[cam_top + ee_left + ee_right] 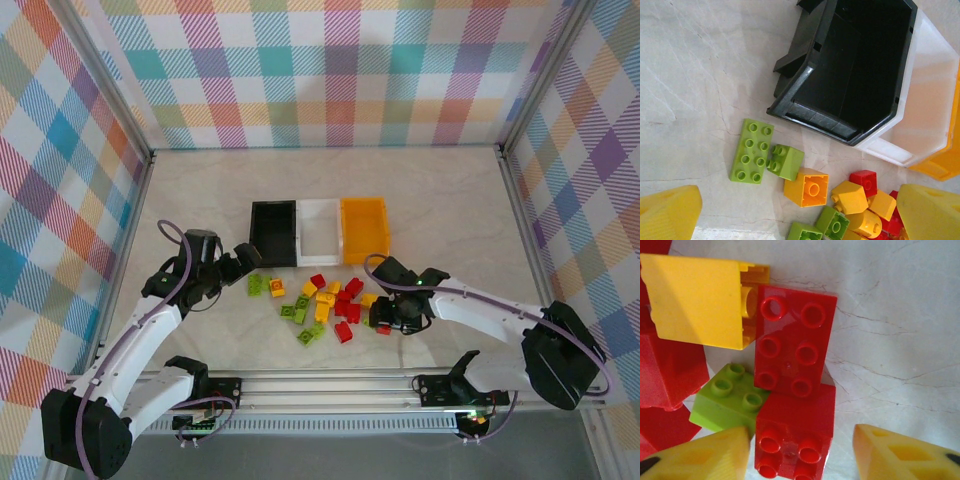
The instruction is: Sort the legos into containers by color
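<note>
Bins: black bin [273,232], white bin [318,230] and orange-yellow bin [364,228] stand touching in 1 row on the far side of the pile. All 3 look bare inside from overhead.
Legos [322,300]: 1 loose pile on the table [450,200], just in front of the bins, with red, yellow and lime green mixed.
Progress: judged at 0 bricks sorted, so the whole pile is left to do.
Left gripper [246,260]: jaws wide apart with nothing between them. It hovers at the pile's left edge, above a long green plate [751,151] and near the black bin's corner.
Right gripper [384,320]: low over the pile's right side, jaws apart and straddling a small red brick [795,420]. 1 finger [705,455] sits close against it and a gap shows on the other side, so it is not clamped.
Neighbours: a longer red brick [795,342] touches the small red brick. A lime green brick [727,400] and a yellow brick [700,297] crowd in beside them.
Step in hand: likely the 1st red pick.
Colour-to-bin: cannot tell.
</note>
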Controlling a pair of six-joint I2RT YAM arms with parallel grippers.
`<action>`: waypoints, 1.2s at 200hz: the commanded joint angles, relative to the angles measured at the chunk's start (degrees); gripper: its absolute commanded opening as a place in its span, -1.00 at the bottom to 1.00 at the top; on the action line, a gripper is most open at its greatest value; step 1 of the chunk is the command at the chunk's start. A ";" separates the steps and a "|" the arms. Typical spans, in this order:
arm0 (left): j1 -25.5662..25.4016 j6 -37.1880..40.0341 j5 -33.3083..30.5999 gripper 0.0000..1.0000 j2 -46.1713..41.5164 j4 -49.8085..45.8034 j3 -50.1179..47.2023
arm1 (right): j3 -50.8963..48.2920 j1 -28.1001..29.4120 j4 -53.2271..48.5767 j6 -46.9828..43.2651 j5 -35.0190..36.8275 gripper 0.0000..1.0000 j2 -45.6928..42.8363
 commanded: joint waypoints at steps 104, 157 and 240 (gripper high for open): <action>-0.98 -0.76 -0.08 1.00 -1.04 -2.90 1.04 | 7.59 -0.08 -6.39 -4.75 5.46 -0.53 -6.23; -3.74 -1.20 -4.36 1.00 -3.18 -5.51 0.18 | 23.89 -8.01 2.59 -14.02 5.89 -0.53 4.73; -3.74 1.60 -5.48 0.90 2.71 -7.10 -1.88 | 41.79 -15.97 10.76 -15.17 3.71 -0.23 30.65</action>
